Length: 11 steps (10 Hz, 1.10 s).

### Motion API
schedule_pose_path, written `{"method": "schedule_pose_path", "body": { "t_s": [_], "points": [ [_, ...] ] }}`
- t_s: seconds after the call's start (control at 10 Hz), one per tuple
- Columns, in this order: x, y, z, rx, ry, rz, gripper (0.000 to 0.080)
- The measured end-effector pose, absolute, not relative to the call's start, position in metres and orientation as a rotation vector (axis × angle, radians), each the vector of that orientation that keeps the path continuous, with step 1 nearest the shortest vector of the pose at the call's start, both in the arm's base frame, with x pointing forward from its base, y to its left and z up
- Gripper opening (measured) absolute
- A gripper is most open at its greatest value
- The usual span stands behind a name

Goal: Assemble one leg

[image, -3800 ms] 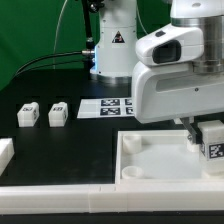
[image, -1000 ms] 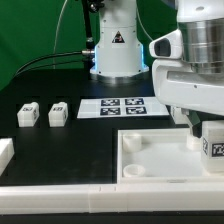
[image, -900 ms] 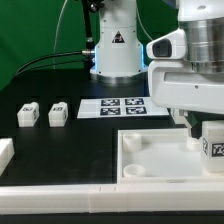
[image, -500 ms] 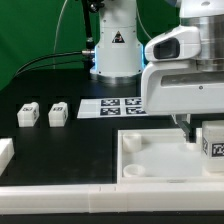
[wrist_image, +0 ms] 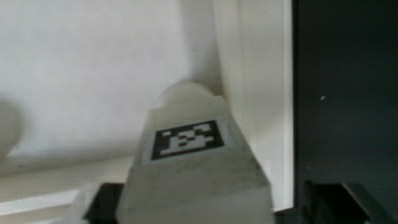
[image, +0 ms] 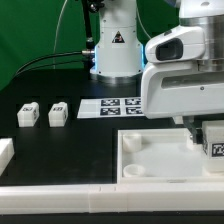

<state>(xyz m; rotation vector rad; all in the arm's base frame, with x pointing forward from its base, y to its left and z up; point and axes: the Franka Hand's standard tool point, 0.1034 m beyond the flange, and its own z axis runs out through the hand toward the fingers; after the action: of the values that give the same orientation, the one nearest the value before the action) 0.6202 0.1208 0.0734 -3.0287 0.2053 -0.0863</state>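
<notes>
One leg [image: 213, 141], a small white block with a black-and-white tag, stands upright at the corner of the large white square panel [image: 160, 160] on the exterior view's right. My gripper [image: 200, 128] is straight above it, with one finger on each side. In the wrist view the leg [wrist_image: 192, 150] fills the space between the dark fingers [wrist_image: 107, 205]. One finger is against the leg and a narrow gap shows at the other, so the jaws stand open around it. Two more legs [image: 28, 114] [image: 58, 114] lie on the black table at the exterior view's left.
The marker board [image: 113, 105] lies behind the panel. A white block [image: 5, 152] sits at the exterior view's left edge. A white rail [image: 90, 200] runs along the front. The robot's base [image: 112, 50] stands at the back. The panel's raised wall [wrist_image: 228, 60] runs beside the leg.
The wrist has turned about the vertical over the leg. The leg and its tag look unchanged.
</notes>
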Motion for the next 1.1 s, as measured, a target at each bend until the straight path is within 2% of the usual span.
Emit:
{"method": "schedule_pose_path", "body": {
  "t_s": [0.1,0.6,1.1],
  "points": [
    [0.6201,0.1195,0.0731,-3.03,0.206,-0.086,0.0296],
    [0.6201,0.1173,0.0721,-3.023,0.262,-0.082,0.0298],
    [0.6166,0.117,0.0707,-2.77,1.176,-0.032,0.0298]
  ]
}}
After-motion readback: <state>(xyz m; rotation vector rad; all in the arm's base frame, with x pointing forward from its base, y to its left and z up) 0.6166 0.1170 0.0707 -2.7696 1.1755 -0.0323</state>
